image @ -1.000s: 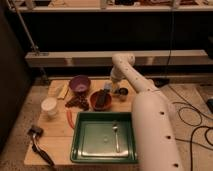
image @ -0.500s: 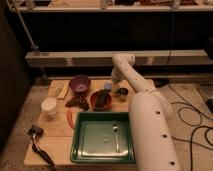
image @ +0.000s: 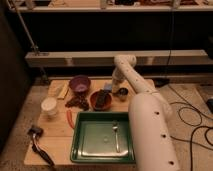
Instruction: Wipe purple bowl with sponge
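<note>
hand [image: 114, 85]: hanging low right at the sponge [image: 107, 87], we're not able to tell if it's spread or pinching
purple bowl [image: 80, 83]: sitting just left of the sponge
risk: we're guessing a sloppy pinch is letting the sponge slip, or the arm is bumping the red-brown bowl [image: 101, 99]

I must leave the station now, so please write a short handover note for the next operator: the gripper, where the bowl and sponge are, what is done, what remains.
The gripper is low, right at the sponge; whether it grips the sponge cannot be told.
The sponge lies just behind the red-brown bowl.
The purple bowl stands upright to the left of the sponge, apart from the gripper.
Done: the gripper is at the sponge.
Left: lift the sponge, carry it to the purple bowl, wipe the bowl.
</note>
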Available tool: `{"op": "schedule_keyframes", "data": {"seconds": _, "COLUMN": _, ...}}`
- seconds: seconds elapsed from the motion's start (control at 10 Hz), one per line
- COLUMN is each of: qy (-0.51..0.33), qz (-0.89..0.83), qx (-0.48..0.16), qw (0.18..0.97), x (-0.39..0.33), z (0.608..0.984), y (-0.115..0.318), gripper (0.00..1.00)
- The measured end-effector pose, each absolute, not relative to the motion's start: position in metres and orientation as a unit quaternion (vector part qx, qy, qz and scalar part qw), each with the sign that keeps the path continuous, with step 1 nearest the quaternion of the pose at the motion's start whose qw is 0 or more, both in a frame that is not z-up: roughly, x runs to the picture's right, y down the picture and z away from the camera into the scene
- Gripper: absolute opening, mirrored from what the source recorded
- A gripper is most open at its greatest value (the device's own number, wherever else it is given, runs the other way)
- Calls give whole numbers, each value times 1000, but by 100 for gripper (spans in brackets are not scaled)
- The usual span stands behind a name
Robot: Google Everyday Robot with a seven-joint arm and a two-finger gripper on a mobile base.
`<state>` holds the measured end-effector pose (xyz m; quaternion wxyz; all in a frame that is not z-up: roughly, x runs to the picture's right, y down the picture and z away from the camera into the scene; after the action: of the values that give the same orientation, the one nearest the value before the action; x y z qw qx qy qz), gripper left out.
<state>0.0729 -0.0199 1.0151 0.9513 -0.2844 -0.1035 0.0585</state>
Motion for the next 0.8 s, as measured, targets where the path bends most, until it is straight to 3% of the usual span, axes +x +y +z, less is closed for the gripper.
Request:
{"op": "schedule_keyframes", "data": {"seconds": 0.2, "qy": -116, "qz": 61, "qx": -282, "qw": 950, "x": 71, "z": 1008, "y": -27, "gripper": 13}}
{"op": "schedule_keyframes", "data": {"seconds": 0.4, "qy": -130, "qz": 57, "qx": -271, "qw": 952, "x": 66, "z": 994, "y": -44, "gripper": 0}}
{"op": "schedule_keyframes", "data": {"seconds": 0.8, "qy": -170, "qz": 32, "qx": -235, "qw": 956, "x": 29, "z": 946, "y": -101, "gripper": 0}}
